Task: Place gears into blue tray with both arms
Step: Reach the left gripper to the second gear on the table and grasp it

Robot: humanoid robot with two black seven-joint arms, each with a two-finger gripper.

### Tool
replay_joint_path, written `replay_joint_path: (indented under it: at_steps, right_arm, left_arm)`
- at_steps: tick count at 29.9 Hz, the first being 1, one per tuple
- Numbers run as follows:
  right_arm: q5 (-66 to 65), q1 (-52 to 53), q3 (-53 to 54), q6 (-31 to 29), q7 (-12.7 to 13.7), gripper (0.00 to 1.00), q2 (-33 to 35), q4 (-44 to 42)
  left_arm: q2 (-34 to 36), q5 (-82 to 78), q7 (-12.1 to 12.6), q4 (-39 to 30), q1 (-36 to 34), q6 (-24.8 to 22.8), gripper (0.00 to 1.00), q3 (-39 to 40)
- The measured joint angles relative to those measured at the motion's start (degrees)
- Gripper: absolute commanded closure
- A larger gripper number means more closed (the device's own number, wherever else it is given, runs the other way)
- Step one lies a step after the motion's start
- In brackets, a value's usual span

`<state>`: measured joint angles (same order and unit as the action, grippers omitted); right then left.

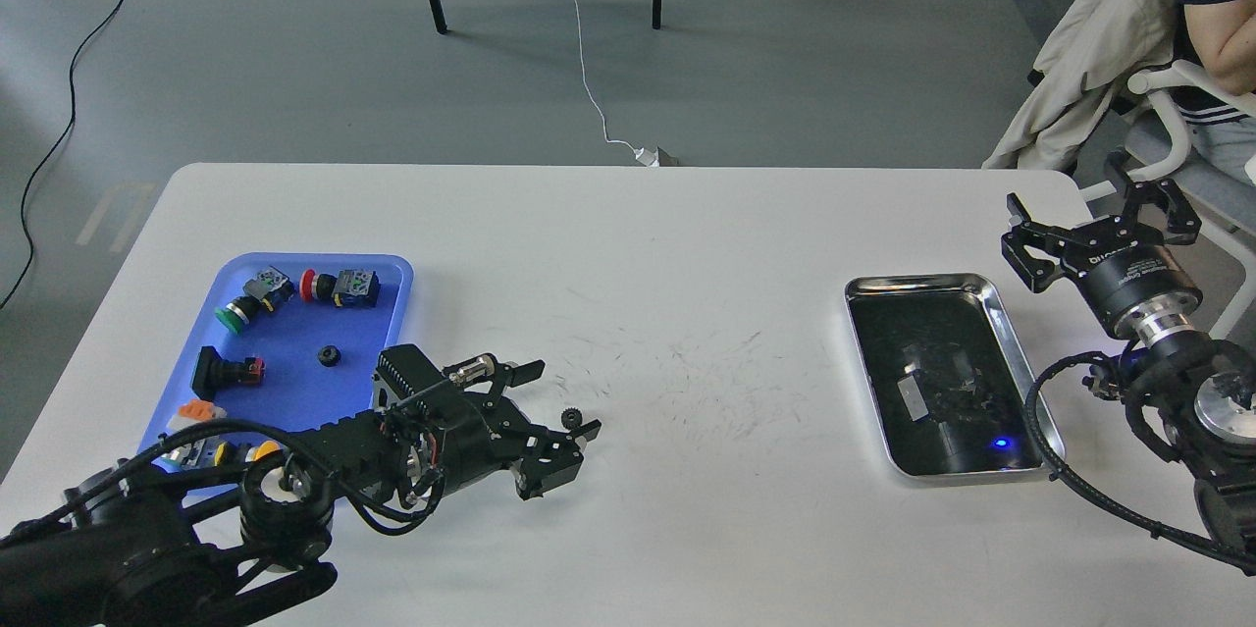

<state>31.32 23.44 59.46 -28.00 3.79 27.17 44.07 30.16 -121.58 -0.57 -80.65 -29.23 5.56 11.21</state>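
Observation:
One small black gear (570, 418) lies on the white table, right of the blue tray (394, 276). My left gripper (562, 400) is low over the table and open; the gear sits between its fingers, close against the nearer one. A second gear (329, 355) rests inside the blue tray among the push-button switches. My right gripper (1096, 220) hovers open and holding nothing at the table's right edge, just beyond the far right corner of the silver tray (981, 286).
Several coloured push-button switches (337, 287) lie in the blue tray. My left arm (294, 490) covers the tray's near right corner. A chair with a seated person (1202, 28) is off the table's right side. Scuff marks cover the table's middle.

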Motion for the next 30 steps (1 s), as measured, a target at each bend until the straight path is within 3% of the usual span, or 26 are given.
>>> replay_joint_path:
  at_steps: [4,14,18,20,23,30]
  right_arm:
    - [-0.16,0.16,-0.19,0.0,-0.01,0.02,0.02,-0.12]
    - [-0.21,0.23,-0.22,0.0,-0.01,0.02,0.08,0.02]
    - [-0.21,0.23,-0.12,0.0,-0.04,0.02,0.08,0.06]
    - [-0.17,0.23,0.0,0.0,-0.08,0.02,0.08,0.06]
    - [-0.16,0.15,0.23,0.0,-0.1,0.02,0.08,0.05]
    - [-0.16,0.11,0.41,0.0,-0.1,0.02,0.17,-0.04]
  left_arm:
    - [-1.55,-0.33,0.11,1.53,0.78,0.19,0.11,0.2]
    - [-3.59,-1.28,0.06,4.46,1.78,1.07,0.52,0.11]
    - [-3.59,-1.29,-0.42,4.53,2.13,1.12,0.61,-0.04]
    - [-3.57,-1.26,-0.48,4.54,2.21,1.12,0.77,-0.07]
    - [-3.49,-1.22,-0.55,4.54,2.29,1.13,0.9,-0.28]
    - [-1.51,-1.1,-0.52,4.13,2.97,1.21,0.95,0.27]
